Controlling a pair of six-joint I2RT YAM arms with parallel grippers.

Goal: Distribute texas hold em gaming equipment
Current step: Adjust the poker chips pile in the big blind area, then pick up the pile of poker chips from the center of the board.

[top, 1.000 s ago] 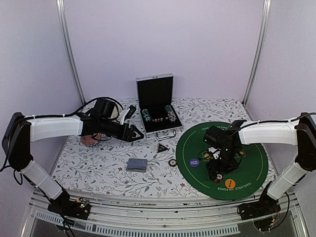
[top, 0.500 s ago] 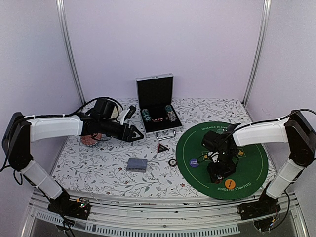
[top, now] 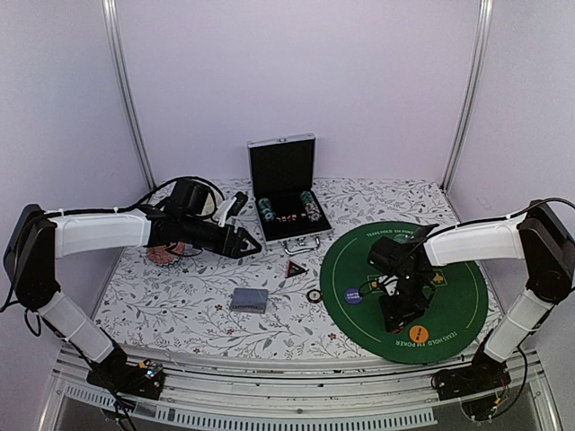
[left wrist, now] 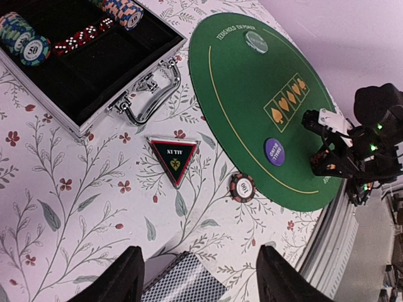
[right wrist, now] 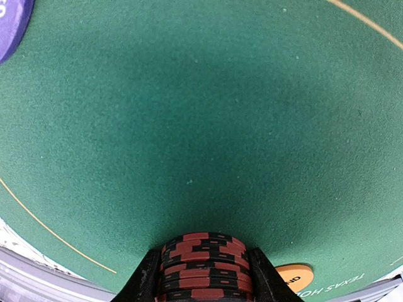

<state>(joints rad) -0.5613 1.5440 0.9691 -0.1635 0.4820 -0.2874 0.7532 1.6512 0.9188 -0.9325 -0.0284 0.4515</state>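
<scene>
Right end effector (right wrist: 203,258) clamps a red-and-black striped chip stack (right wrist: 205,274); left end effector (left wrist: 200,261) gapes empty.

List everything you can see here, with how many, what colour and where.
case: one, silver, open, back of the cloth.
chip rolls: two, bluish and orange, in the case.
dice: several, red, in the case.
triangle marker: one, black and red, before the case.
loose chip: one, dark and white, beside the mat.
cards: one pack, blue-grey, front of the cloth.
mat: one, green, round, on the right.
purple disc: one, on the mat.
orange disc: one, mat's near edge.
greyish disc: one, mat's far edge.
chip stack: one, red and black, on the mat.
left gripper: one, black, open, above the cloth.
right gripper: one, black, shut on the chip stack.
</scene>
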